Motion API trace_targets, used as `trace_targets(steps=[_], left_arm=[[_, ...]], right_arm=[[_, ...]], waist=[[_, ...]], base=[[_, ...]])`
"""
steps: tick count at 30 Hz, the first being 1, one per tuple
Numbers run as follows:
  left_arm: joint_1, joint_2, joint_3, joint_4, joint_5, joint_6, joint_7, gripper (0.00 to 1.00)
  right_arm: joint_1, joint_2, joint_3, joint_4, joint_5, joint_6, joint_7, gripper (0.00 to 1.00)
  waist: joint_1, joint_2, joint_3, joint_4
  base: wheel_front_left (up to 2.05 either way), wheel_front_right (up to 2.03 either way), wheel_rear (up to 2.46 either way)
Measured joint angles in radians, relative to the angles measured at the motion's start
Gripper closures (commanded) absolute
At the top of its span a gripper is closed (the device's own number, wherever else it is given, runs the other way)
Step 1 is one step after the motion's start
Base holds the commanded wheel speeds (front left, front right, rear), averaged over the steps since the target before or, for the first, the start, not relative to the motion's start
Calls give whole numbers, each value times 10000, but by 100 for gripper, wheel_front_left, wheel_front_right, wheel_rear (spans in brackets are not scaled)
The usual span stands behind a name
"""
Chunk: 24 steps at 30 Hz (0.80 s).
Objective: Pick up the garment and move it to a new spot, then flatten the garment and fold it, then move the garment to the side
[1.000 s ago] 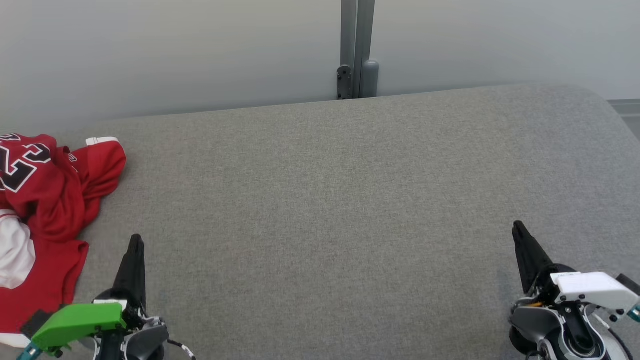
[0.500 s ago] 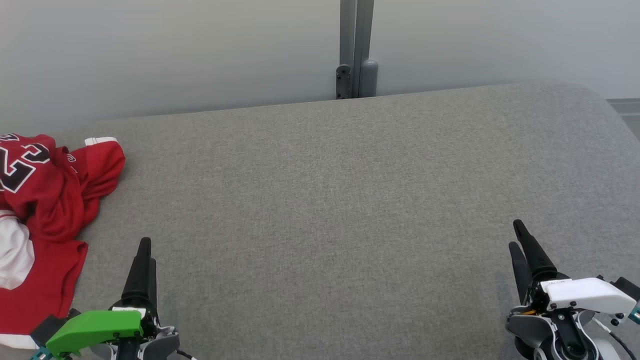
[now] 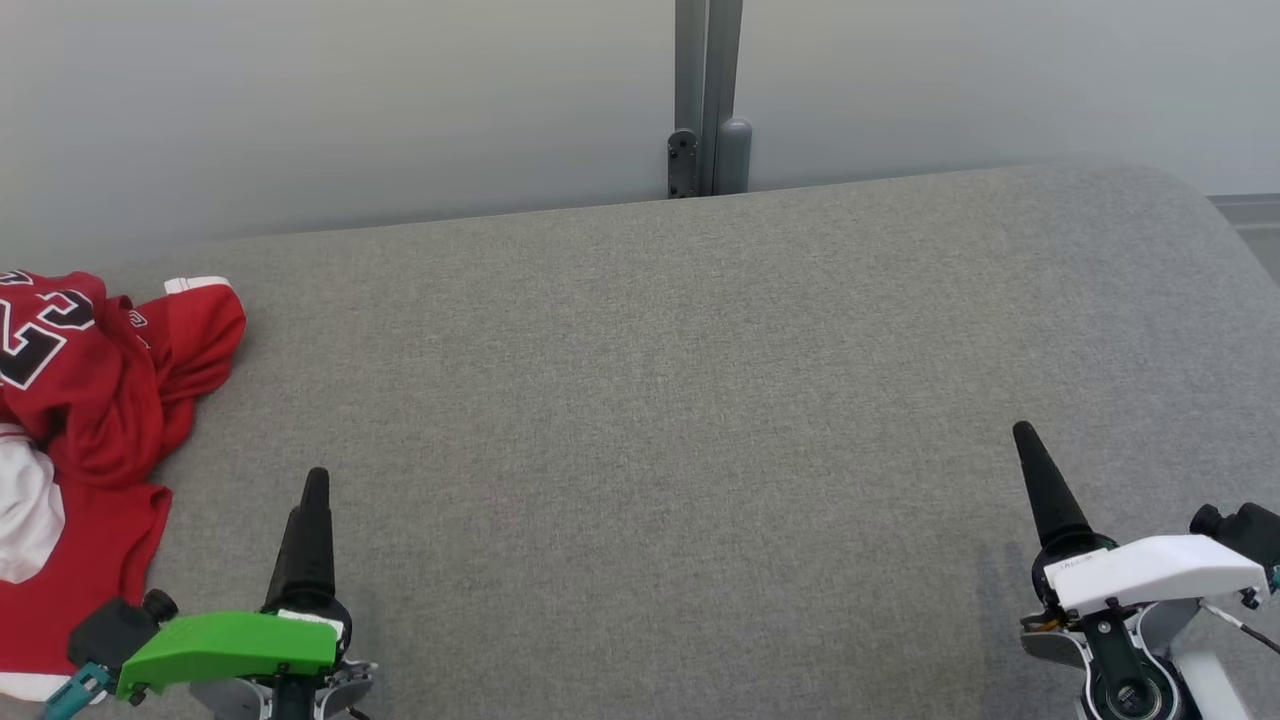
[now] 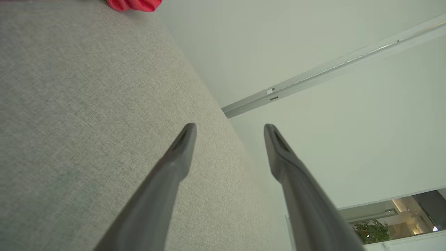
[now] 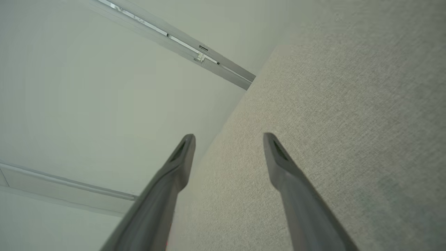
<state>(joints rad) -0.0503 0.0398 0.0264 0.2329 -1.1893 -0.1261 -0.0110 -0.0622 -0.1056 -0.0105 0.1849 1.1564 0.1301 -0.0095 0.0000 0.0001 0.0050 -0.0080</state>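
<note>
The garment (image 3: 90,430) is a red jersey with white trim and dark numbers, lying crumpled at the far left of the grey padded surface (image 3: 660,400); a red corner of the garment (image 4: 134,5) shows at the top of the left wrist view. My left gripper (image 3: 314,480), under a green cover, hovers low at the lower left, just right of the jersey and apart from it. In the left wrist view my left gripper (image 4: 230,129) stands open and empty. My right gripper (image 3: 1025,435), under a white cover, is at the lower right; the right gripper (image 5: 229,138) is open with nothing between its fingers.
A pale wall runs behind the padded surface, with a grey vertical post (image 3: 706,100) at its back edge. The surface curves away at the far right corner (image 3: 1200,200).
Both grippers have gone from shut to open. The left one shifted slightly right, the right one slightly higher in the view. The jersey lies as before.
</note>
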Motion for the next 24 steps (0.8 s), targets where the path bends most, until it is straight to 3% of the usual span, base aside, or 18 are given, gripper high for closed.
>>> trace_targets(steps=[9, 24], left_arm=[[136, 4, -115, -71, 1973, 111, -320, 0], [296, 15, -247, -25, 4251, 128, -805, 0]], right_arm=[[0, -148, 134, -27, -1710, 2, -313, 0], [2, -332, 393, -109, -3866, 2, -815, 0]], waist=[[0, 0, -8, -16], [0, 0, -10, -34]], base=[[0, 0, 0], [0, 0, 0]])
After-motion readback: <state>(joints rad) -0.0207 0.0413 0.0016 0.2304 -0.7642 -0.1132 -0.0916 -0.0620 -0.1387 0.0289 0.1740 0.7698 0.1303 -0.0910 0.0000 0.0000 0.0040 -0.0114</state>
